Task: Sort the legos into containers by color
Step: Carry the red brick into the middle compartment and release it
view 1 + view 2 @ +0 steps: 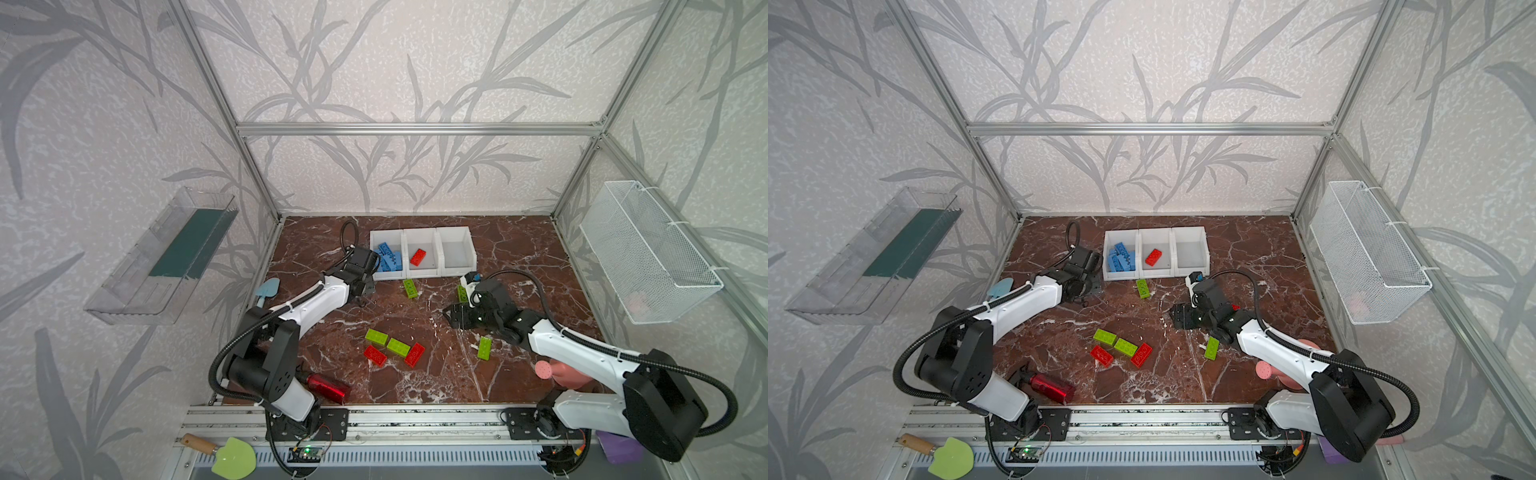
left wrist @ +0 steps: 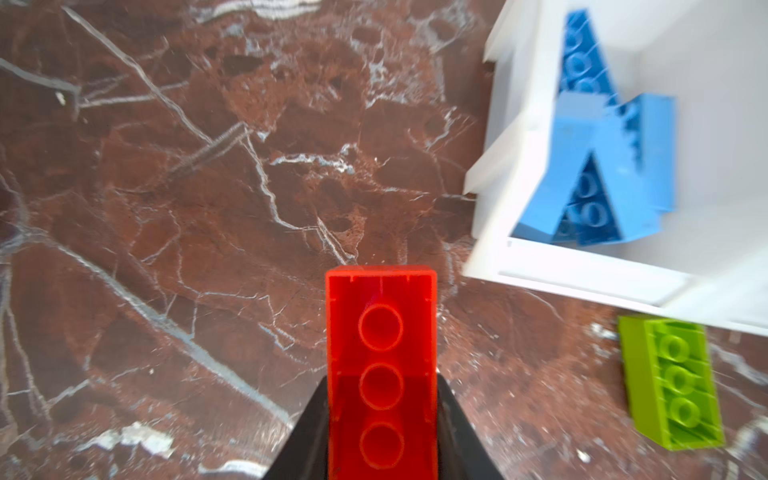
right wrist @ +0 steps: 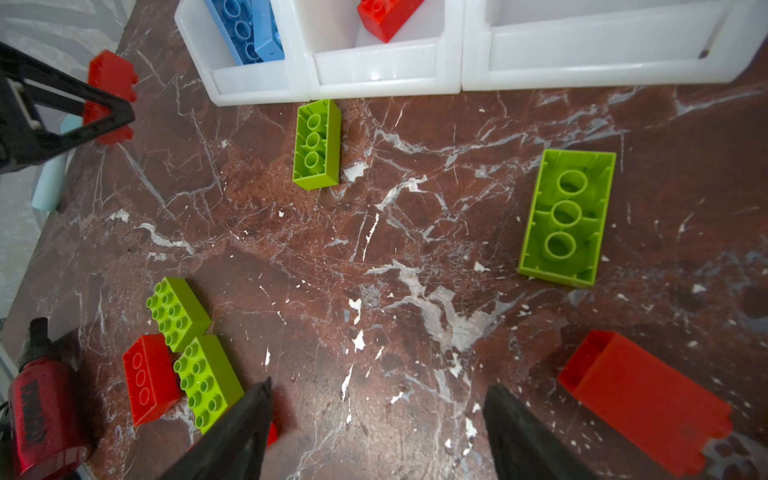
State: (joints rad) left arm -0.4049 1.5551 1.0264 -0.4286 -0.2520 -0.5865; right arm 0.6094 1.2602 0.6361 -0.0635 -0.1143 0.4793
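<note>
Plainly, the left pincer [image 2: 381,390] is clamped tight on a red lego [image 2: 381,324]. Its two black fingers press the brick's long side walls near the middle, so some of the length juts out on both sides of the tips. The hollow underside, with three round tubes, faces the wrist camera. The brick hangs just beside the outer corner of the containers [image 1: 457,270], next to the end bin that holds the blue legos [image 1: 388,257]. It is not yet over the middle bin, where a sorted red brick [image 1: 418,257] lies alone. The third bin looks empty.

The right pincer [image 3: 376,399] stands wide open with nothing between its fingers. It sits above the counter [image 1: 519,257] among the loose green legos [image 3: 316,145] and loose red legos [image 3: 149,378].

The bricks look like thin-walled moulded plastic, so they are probably light and quite stiff, unlikely to bend or crack under a firm squeeze. Their flat side walls are glossy and likely slippery. The surest hold would seem to be square across the two long walls, near the middle rather than the end, so the piece cannot pivot. Some lie studs up, others hollow side up. The studded face would give the fingers a poor, bumpy seat.

The bins are smooth, milky-white plastic with low front lips. The counter is hard, veined red-brown stone pattern, chipped white in places.
</note>
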